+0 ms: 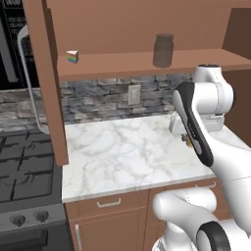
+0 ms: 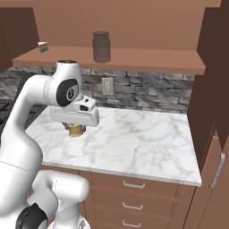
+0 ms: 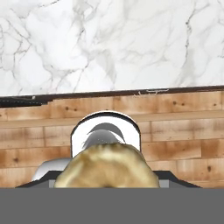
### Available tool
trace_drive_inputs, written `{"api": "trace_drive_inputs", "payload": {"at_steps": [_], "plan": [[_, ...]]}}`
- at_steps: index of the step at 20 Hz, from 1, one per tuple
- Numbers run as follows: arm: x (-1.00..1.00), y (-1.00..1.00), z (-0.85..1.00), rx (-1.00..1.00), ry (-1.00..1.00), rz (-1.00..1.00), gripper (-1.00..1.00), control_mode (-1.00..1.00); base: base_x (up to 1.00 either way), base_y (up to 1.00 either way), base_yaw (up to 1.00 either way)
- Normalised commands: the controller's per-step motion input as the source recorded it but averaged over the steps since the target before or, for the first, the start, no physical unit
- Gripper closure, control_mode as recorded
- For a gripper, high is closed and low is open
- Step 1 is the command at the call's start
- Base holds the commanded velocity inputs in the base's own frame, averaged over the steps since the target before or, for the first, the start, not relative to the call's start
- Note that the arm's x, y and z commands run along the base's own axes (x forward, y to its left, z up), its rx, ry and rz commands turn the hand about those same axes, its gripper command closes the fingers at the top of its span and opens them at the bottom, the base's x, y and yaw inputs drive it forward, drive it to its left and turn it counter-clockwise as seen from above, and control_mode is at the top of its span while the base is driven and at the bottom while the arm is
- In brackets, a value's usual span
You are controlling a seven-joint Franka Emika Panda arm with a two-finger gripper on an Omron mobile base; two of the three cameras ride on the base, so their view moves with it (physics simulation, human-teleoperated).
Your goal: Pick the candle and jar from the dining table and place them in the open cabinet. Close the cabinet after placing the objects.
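While the jar (image 1: 163,50) already stands upright on the cabinet shelf (image 1: 122,63), at about one o'clock in the left base view, the arm holds its gripper over the wood floor in front of the marble counter (image 1: 122,152). Its gripper (image 1: 188,141) sits at three o'clock, mostly masked by the forearm; a scrap of yellow-gold shows beneath the hand, likely the candle (image 1: 187,142). A rainbow-striped wedge (image 1: 72,56) rests at the shelf's left end, near the open cabinet door (image 1: 46,78).

Right base view: jar (image 2: 101,46) at twelve o'clock on the shelf (image 2: 134,58), wedge (image 2: 43,47) at ten. The gripper (image 2: 76,129) points down at nine o'clock with the candle (image 2: 76,129) clamped under the white hand, lifted off the counter (image 2: 134,138). Carried low, presumably to clear the shelf's edge before rising.

Hand view: the candle (image 3: 107,166) sits at six o'clock between the jaws, close to the lens, so the gripper is grasping it. Beyond it lie the counter (image 3: 109,43) and wood floor.

Judgement: jar done; candle in transit; doors not yet closed.
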Motion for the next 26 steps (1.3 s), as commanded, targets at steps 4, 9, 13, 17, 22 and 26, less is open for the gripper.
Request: {"api": "trace_drive_inputs", "payload": {"at_steps": [4,9,13,17,22,26], "plan": [[0.0,0.0,0.0,0.0,0.0,0.0,1.0,1.0,0.16,-0.04,0.1],[0.0,0.0,0.0,0.0,0.0,0.0,1.0,1.0,0.25,-0.1,0.12],[0.0,0.0,0.0,0.0,0.0,0.0,1.0,1.0,0.13,-0.09,0.03],[0.0,0.0,0.0,0.0,0.0,0.0,1.0,1.0,0.05,-0.19,0.0],[0.0,0.0,0.0,0.0,0.0,0.0,1.0,1.0,0.01,-0.36,-0.04],[0.0,0.0,0.0,0.0,0.0,0.0,1.0,1.0,0.03,-0.44,-0.01]]}}
